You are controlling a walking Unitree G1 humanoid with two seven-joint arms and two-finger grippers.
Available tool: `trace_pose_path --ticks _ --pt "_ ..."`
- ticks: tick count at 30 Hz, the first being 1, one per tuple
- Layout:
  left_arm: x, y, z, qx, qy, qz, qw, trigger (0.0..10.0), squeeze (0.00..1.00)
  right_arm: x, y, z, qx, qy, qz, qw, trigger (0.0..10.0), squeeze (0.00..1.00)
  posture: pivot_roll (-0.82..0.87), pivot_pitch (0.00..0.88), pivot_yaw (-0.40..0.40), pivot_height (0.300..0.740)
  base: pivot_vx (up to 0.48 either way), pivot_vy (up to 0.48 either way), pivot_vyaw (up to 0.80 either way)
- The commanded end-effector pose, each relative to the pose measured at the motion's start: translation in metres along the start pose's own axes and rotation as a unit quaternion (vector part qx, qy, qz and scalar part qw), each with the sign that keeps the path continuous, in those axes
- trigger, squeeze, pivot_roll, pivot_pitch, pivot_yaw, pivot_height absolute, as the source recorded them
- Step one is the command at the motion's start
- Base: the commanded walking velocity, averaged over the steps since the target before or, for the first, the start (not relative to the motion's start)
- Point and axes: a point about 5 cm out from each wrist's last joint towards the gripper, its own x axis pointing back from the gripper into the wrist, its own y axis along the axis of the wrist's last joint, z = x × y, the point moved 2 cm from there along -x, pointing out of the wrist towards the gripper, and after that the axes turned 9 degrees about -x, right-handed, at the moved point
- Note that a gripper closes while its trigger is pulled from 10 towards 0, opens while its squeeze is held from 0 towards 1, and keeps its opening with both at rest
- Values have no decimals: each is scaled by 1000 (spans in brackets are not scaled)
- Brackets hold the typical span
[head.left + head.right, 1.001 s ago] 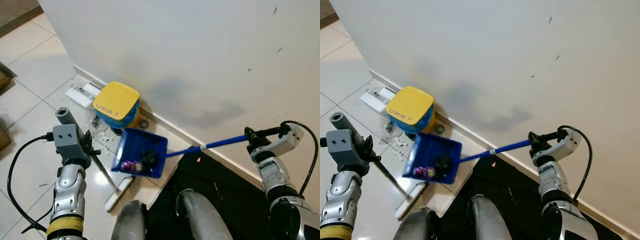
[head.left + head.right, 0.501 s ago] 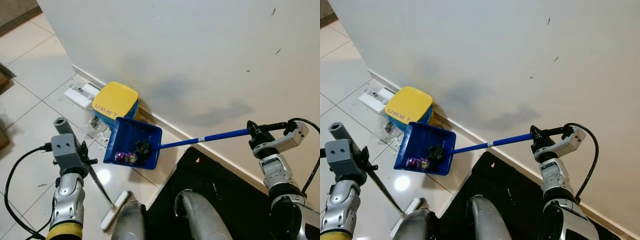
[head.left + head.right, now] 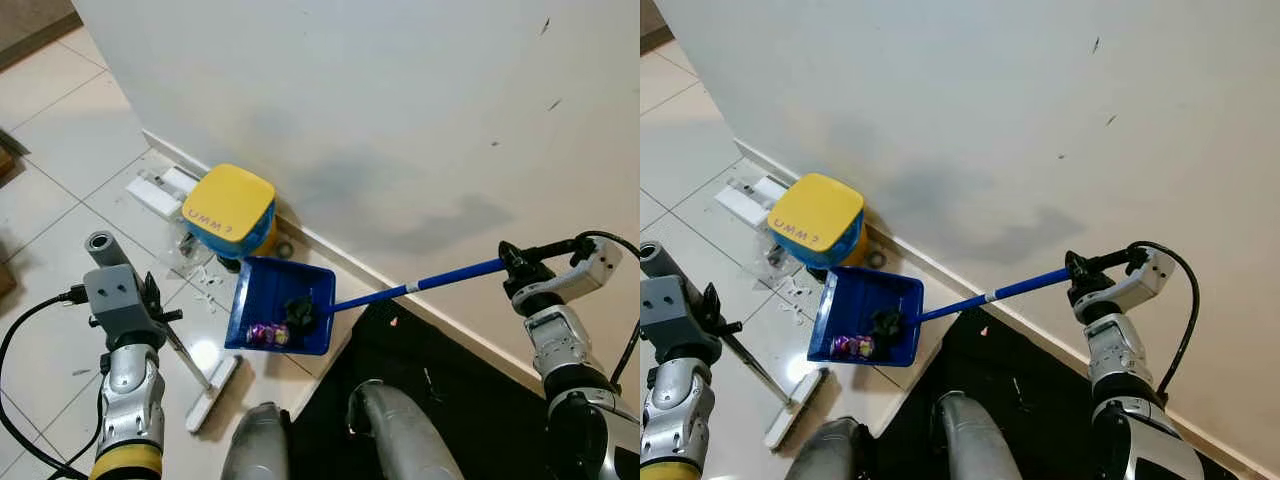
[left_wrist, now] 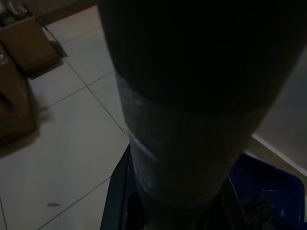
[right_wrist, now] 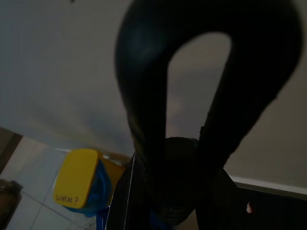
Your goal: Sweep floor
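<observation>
A blue dustpan (image 3: 285,305) on a long blue handle (image 3: 430,285) hovers just over the floor beside the wall, with black and purple bits of litter (image 3: 282,322) inside. My right gripper (image 3: 517,266) is shut on the handle's far end. My left gripper (image 3: 150,306) is shut on the grey broom handle (image 3: 185,352); the white broom head (image 3: 211,394) rests on the tiles beside the pan. A yellow-lidded blue bin (image 3: 230,208) marked UMM? stands against the wall just behind the pan. The broom handle (image 4: 192,120) fills the dark left wrist view.
Small white scraps (image 3: 207,277) lie on the tiles between bin and pan. A white flat object (image 3: 160,187) lies by the skirting left of the bin. A black mat (image 3: 450,390) covers the floor at my legs. The wall runs diagonally close ahead.
The dustpan has come down and to the right, away from the bin's front. The broom head has swung left and forward beside the pan.
</observation>
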Motion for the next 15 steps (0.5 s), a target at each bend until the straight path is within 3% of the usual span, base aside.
trace_pose_path --ticks 1,5,15 --pt "-1 6 -11 -7 -16 -19 1000 10000 0 -1 11 -2 0 -9 -30 999 10000 0 115 70 -35 740 0 0 0" --pt "-3 7 -19 -2 -27 -19 999 10000 0 -1 9 1 18 -13 -31 999 10000 0 112 69 -36 740 0 -219 0" --pt "-6 9 -33 6 -44 -22 999 10000 0 -2 -10 8 61 -35 -21 997 10000 0 104 71 -39 740 0 -480 0"
